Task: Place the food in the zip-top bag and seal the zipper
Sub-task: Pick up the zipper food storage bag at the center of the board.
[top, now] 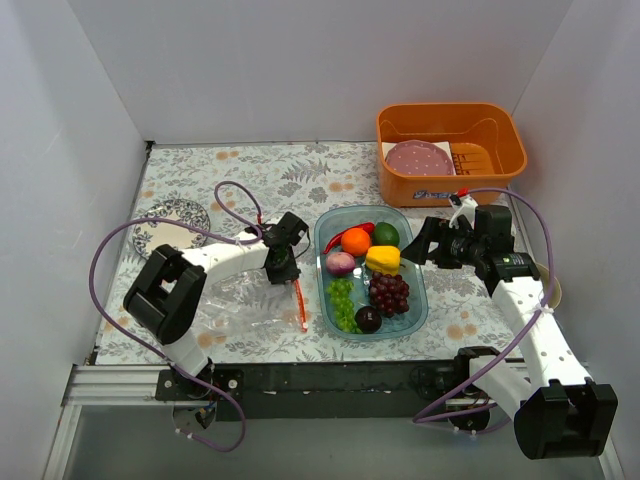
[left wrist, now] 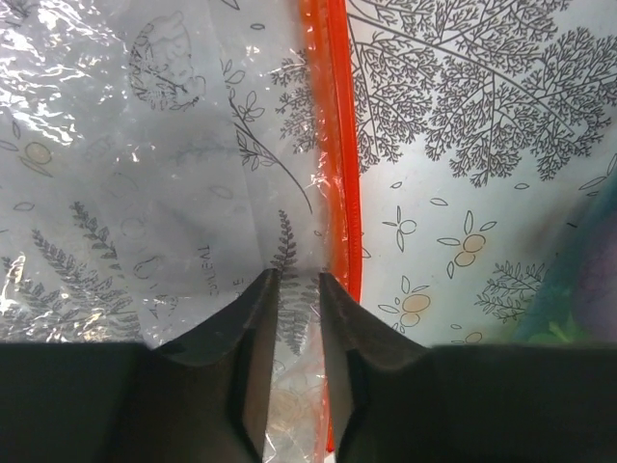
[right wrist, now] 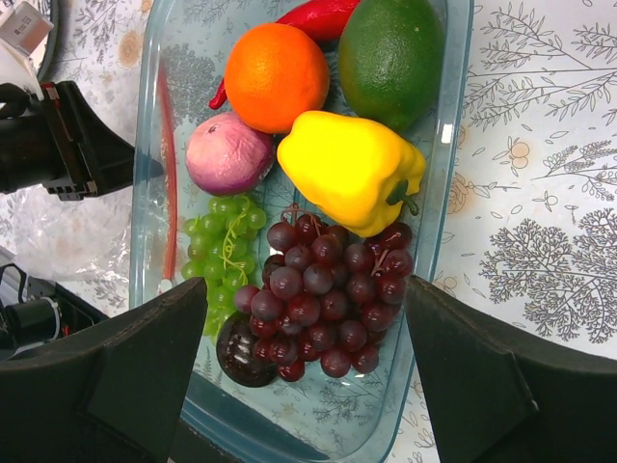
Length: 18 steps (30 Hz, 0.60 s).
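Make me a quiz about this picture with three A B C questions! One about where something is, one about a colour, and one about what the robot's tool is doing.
1. Where is the food?
A. on the plate
B. in the blue tray
C. in the orange bin

2. What colour is the strip along the mouth of the bag?
A. green
B. blue
C. red-orange

3. How is the right tool?
A. open, above the tray
B. shut on the bag
C. shut, holding nothing

Answers:
1. B, all the fruit and vegetables lie inside it.
2. C, it shows as a bright red-orange line.
3. A, its fingers are wide apart with nothing between them.
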Each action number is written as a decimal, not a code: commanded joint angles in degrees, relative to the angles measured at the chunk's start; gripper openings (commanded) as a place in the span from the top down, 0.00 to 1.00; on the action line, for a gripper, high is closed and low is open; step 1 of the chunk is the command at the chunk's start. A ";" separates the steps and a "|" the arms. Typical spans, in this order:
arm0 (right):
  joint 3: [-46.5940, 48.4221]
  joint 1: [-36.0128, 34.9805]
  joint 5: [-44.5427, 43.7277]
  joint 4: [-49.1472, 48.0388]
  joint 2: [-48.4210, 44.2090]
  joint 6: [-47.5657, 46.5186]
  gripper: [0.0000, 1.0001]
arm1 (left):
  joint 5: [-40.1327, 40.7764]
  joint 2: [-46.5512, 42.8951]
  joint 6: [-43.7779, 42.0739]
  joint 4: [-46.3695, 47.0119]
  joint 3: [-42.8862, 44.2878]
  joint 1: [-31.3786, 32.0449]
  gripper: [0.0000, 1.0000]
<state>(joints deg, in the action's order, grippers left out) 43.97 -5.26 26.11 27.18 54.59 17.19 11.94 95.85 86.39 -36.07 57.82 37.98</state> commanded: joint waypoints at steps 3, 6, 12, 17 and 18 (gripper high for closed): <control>0.60 0.07 1.93 0.16 -0.27 -0.23 0.10 | -1.31 0.21 -0.96 2.41 -2.18 -0.10 0.96; 0.68 0.16 2.89 0.24 -0.36 -0.23 0.10 | -1.57 -0.31 -0.87 3.11 -3.24 -0.10 1.00; 0.95 0.07 10.09 -2.04 -0.18 0.30 0.14 | -3.24 -8.20 -1.49 3.21 -3.25 -0.10 1.00; 1.65 -1.68 15.89 -6.43 1.04 2.40 0.19 | -5.97 -18.84 -1.92 -0.39 -3.15 -0.10 1.00; 1.56 -2.64 16.69 -7.65 1.31 3.11 0.20 | -6.93 -20.51 -2.10 -0.75 -3.68 -0.10 1.00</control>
<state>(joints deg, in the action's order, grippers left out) 43.97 -6.02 36.18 25.43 55.11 18.15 7.86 85.60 85.27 -34.76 54.02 37.95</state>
